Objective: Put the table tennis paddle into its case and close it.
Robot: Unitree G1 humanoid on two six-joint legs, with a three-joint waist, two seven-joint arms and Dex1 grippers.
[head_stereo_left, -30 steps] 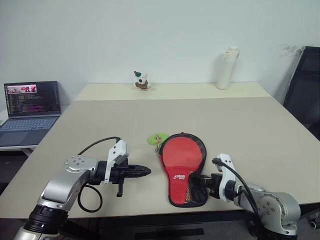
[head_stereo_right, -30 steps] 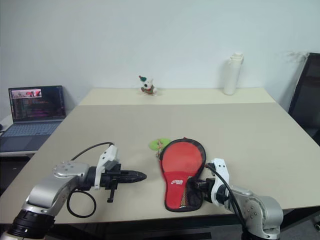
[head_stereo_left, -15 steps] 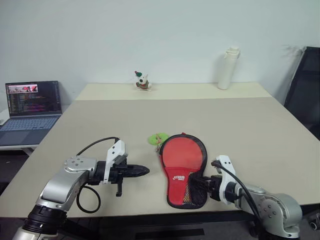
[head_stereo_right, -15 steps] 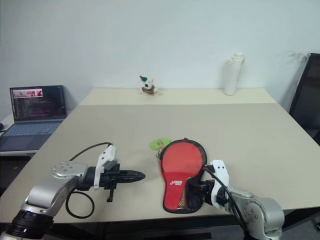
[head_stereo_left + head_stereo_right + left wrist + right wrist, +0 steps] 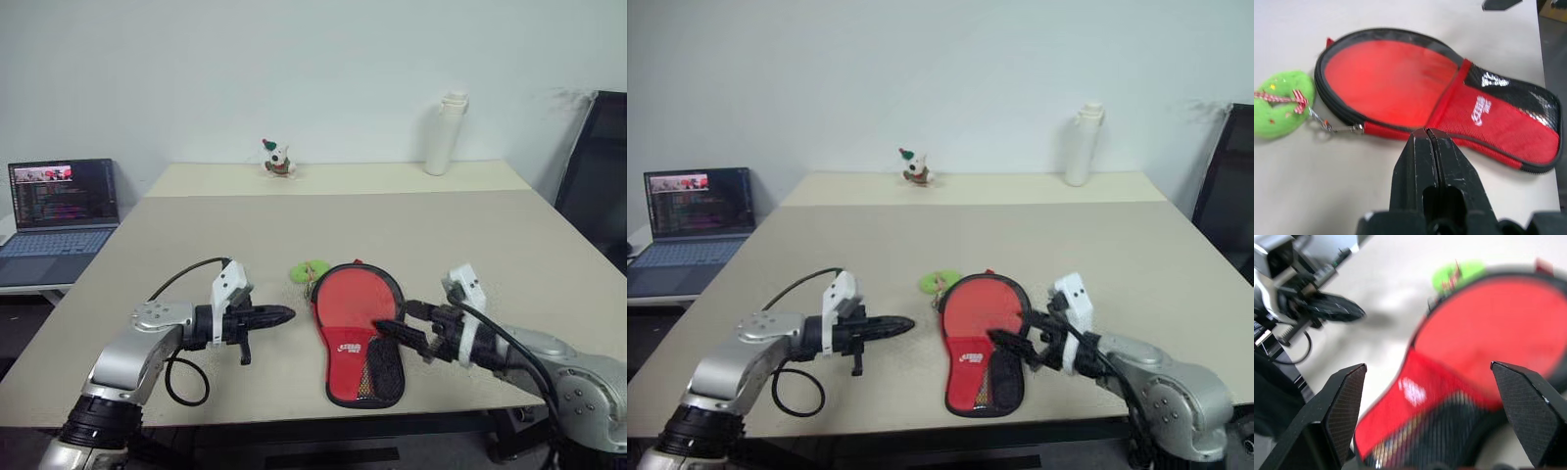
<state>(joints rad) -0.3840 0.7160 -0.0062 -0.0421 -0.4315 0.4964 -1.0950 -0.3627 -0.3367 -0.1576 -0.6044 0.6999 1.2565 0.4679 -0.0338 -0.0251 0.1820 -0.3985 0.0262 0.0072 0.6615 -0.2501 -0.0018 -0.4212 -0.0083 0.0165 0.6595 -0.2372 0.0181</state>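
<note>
The case (image 5: 361, 333) lies flat near the front edge of the surface (image 5: 490, 245), its green charm (image 5: 309, 269) beside it. Soft, light fabric — likely to slide, so pin it near the zipper. Right end effector (image 5: 400, 324) gapes wide, empty, over it; left end effector (image 5: 282, 314) is closed, empty.

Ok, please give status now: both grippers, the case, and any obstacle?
Left gripper shut, empty, beside the case. Right gripper open, empty, above case's handle end. Case flat on table, green charm attached. Nothing blocking.
</note>
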